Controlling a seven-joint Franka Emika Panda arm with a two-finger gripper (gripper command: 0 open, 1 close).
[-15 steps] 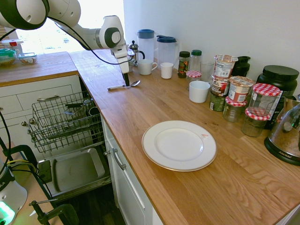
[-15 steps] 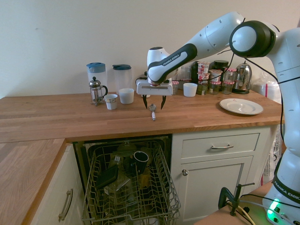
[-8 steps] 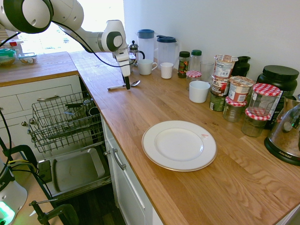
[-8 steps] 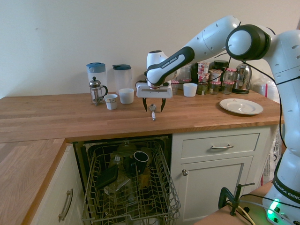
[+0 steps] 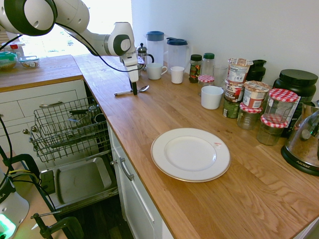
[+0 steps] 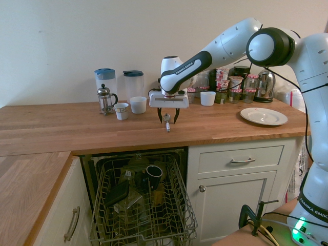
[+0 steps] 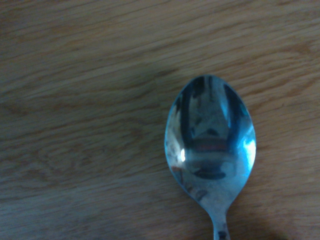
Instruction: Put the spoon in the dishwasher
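Second exterior view: spoon [image 6: 167, 123] flat on the bench [image 6: 61, 130] above the dishwasher [image 6: 143, 205], handle running toward the front edge, crosswise to the jaws [image 6: 167, 117], which stand parted astride it near the bowl, gripping nothing.

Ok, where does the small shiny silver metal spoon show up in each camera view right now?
First exterior view: the small shiny silver metal spoon lies on the wooden countertop, upper left, under the gripper.
Second exterior view: it lies at picture centre near the counter's front edge, above the dishwasher rack.
Wrist view: its bowl fills the lower right.
Shared landmark: the white mug by the French press.
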